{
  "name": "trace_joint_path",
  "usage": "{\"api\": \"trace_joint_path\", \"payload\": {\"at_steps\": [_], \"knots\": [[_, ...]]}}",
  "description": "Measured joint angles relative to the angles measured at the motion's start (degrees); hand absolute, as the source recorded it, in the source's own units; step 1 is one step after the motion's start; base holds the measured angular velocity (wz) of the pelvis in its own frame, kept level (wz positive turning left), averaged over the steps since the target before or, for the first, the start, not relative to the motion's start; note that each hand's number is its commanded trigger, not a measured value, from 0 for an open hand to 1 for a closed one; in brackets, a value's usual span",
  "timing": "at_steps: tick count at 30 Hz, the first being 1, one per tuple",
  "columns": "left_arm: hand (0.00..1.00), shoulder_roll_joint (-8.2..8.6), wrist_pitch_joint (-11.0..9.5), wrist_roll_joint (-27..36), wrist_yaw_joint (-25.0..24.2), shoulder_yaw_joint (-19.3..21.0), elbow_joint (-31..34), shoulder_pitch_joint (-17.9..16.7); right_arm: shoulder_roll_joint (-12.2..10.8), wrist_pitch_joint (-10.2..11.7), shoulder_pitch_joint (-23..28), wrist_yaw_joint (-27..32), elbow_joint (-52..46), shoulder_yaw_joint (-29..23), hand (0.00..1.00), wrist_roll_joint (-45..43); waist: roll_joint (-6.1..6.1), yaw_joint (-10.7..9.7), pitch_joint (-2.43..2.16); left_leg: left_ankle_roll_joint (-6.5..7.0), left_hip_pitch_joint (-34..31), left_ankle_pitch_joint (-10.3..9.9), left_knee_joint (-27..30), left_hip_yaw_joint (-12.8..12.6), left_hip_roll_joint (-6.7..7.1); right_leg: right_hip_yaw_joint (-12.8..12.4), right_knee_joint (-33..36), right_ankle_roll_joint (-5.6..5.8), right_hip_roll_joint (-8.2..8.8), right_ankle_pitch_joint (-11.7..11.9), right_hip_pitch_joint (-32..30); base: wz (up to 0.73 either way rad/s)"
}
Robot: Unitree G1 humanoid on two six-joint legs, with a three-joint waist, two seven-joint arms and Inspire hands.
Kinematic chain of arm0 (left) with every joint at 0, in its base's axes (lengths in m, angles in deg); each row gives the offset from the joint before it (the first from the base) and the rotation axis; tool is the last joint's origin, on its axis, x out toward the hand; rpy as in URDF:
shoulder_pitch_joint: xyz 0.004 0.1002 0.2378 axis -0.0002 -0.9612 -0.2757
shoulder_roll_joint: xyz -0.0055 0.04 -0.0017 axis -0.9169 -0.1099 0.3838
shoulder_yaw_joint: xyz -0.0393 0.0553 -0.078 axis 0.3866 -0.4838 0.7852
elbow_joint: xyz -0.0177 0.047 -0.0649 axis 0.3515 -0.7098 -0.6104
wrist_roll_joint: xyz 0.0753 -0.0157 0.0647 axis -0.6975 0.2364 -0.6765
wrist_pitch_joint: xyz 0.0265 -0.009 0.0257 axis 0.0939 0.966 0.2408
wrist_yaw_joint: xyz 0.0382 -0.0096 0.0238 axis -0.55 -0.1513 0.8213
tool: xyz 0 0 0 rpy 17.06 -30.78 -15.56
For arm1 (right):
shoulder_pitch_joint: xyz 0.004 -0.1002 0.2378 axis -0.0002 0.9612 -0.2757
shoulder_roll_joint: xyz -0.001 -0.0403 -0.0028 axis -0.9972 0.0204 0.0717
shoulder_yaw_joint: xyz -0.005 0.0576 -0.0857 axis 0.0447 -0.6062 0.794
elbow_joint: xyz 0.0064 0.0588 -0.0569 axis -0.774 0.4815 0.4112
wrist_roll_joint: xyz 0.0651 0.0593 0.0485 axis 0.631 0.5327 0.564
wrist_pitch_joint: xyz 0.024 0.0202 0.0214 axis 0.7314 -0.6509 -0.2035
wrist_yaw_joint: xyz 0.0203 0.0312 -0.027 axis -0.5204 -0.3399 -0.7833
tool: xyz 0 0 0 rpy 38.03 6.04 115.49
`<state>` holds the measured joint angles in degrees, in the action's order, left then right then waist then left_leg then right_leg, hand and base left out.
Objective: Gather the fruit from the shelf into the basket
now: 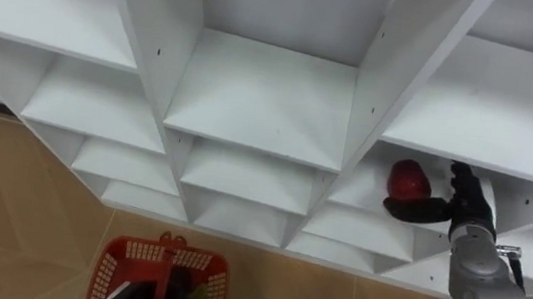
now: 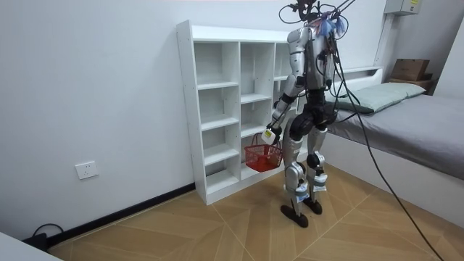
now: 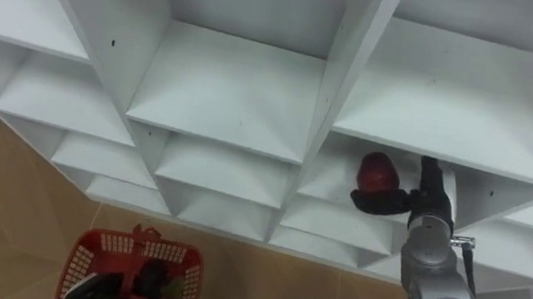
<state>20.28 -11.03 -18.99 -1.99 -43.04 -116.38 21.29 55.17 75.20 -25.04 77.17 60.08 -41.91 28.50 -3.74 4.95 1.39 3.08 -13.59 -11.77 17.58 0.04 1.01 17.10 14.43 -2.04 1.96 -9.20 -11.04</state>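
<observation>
White, open-fronted wooden closet (image 1: 263,94) with four columns of box compartments, set against a pale wall and spreading across both eye views. Beneath it, honey-brown herringbone wood floor (image 2: 217,232). On the room view's right, a low bed with a grey cover (image 2: 413,123). Stands upright on both feet close before the closet's middle and right columns, facing the shelves. Down low at the left side, a red plastic latticed basket with a hoop handle (image 1: 165,259), hanging clear of the floor just in front of the lower shelves. Left hand (image 2: 269,135) above it, fingers wrapped round the handle. Right arm stretched forward into the third column from the left, into the compartment just under the large top one. Black right hand (image 1: 462,204) there, open around a small, round, glossy red fruit (image 1: 408,179), thumb hooked beneath it and fingers raised clear of its side. Fruit inside that compartment, near its left wall and above the shelf board; cannot tell whether resting on the board or lifted off it.
</observation>
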Motion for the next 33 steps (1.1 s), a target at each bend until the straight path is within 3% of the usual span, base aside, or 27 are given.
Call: {"api": "trace_joint_path", "payload": {"at_steps": [18, 22, 33], "knots": [[1.00, 0.59, -0.3, 0.1, -0.1, -1.5, -2.7, 1.2, -0.8, 1.1, -0.1, 0.0, 1.4, 0.0, 0.00, -0.4, 0.85, 0.7, 0.03, -0.05, -0.2, 0.3, -0.1, -0.9, -0.15, -0.5, 0.5, -0.31, 0.05, 0.2, -0.7, -0.02], [1.00, 1.04, -0.3, 0.0, -0.1, -1.6, -3.0, 1.9, -0.9, 1.3, -0.1, 0.4, 1.8, 0.1, 0.00, -2.6, 0.86, 1.6, 0.04, -0.04, -0.2, 0.3, -0.1, -1.5, -0.19, -1.2, 0.4, -0.41, 0.01, 0.2, -1.0, -0.08], [1.00, 1.76, -0.4, 0.0, -0.1, -2.6, -4.0, 3.1, -1.8, 1.3, -0.7, 1.2, 2.2, 0.1, 0.00, -9.2, 1.00, 1.7, 0.29, -0.02, -1.2, 0.3, 0.0, -1.5, -0.21, -1.4, 0.6, -0.56, -0.03, 0.3, -2.1, 0.00]]}}
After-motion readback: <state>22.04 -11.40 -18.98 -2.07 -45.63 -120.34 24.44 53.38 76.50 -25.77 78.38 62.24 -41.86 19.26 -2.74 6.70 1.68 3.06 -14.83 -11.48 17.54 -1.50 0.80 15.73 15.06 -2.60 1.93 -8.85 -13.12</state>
